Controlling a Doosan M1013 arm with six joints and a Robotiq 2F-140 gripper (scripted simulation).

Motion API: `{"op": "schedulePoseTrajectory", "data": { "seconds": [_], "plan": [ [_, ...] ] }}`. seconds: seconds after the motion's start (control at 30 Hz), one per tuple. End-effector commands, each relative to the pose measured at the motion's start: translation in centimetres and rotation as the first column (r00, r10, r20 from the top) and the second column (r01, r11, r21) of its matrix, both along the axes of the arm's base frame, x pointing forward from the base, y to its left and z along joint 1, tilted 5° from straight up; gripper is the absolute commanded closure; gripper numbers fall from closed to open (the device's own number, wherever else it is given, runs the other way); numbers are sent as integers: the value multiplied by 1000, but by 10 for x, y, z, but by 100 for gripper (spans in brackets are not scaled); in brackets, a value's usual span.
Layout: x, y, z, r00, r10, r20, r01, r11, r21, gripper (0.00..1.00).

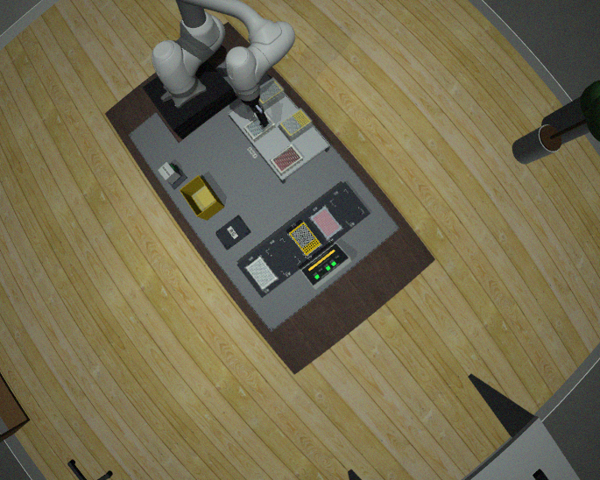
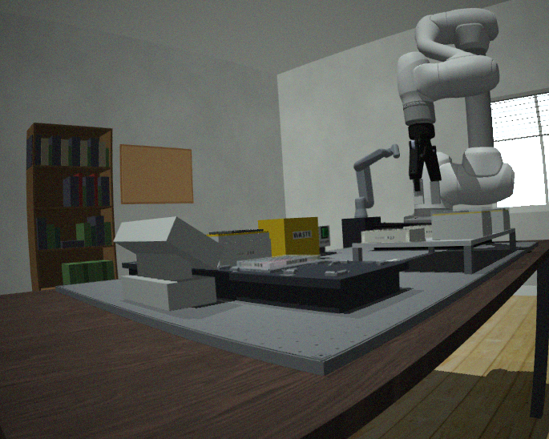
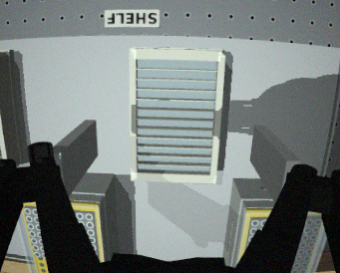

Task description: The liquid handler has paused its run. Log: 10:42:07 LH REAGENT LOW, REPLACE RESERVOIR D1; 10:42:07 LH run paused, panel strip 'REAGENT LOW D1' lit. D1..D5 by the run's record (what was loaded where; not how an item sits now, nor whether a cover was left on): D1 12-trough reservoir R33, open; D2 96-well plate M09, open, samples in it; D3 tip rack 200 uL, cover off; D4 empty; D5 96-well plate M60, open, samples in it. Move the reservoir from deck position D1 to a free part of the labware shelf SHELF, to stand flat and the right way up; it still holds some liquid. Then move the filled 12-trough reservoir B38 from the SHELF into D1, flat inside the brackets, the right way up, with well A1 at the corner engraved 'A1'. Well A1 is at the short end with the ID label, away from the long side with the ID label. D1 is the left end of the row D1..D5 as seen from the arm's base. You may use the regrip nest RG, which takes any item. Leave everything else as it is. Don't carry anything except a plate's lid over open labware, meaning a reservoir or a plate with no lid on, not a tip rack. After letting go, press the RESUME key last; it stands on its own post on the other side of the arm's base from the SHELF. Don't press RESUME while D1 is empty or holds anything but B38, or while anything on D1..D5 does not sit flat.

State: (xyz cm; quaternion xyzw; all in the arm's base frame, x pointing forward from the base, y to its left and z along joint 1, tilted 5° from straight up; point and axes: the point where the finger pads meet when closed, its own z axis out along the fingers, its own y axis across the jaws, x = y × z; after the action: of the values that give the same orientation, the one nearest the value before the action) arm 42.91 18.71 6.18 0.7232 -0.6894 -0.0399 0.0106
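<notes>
Reservoir point(image 3: 176, 117): one 12-trough piece, standing flat and right way up on the SHELF point(image 3: 75, 88), troughs facing up. ID label too small to read, so cannot tell R33 from B38.
D1 point(image 1: 352, 205): bracket at the deck's end looks bare from above; no reservoir seen in it.
Neighbours: two yellow tip racks point(image 3: 88, 233) just beside the tool on the near edge, a red-filled reservoir point(image 1: 286, 157) farther along the shelf. The reservoir stands apart from all three, which leaves room down its long sides.
Tool point(image 2: 424, 179): jaws apart, nothing between them, well above the shelf top and not touching the reservoir.
Alignment: fingers straddle the reservoir's long sides, with the reservoir centred in the wrist view. Likely set for a grasp across the narrow width, which would keep the liquid level.
Arm point(image 2: 454, 75): folded tight over its own base, wrist pointing straight down, tool vertical over the shelf end of the bench point(image 2: 123, 377).
Step, by judgement: approach for a pick; still height to lose.
</notes>
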Motion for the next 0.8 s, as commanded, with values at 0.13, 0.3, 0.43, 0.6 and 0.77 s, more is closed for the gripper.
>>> {"op": "schedulePoseTrajectory", "data": {
  "seconds": [0.13,0.3,0.43,0.6,0.77],
  "plan": [
    [-1,0,-11,1000,0,0,0,1000,0,23],
    [-1,1,-20,1000,0,0,0,1000,0,23],
    [-2,1,-25,1000,0,0,0,1000,0,23],
    [-2,1,-31,1000,0,0,0,1000,0,23],
    [-3,2,-40,1000,0,0,0,1000,0,23]
  ]
}}
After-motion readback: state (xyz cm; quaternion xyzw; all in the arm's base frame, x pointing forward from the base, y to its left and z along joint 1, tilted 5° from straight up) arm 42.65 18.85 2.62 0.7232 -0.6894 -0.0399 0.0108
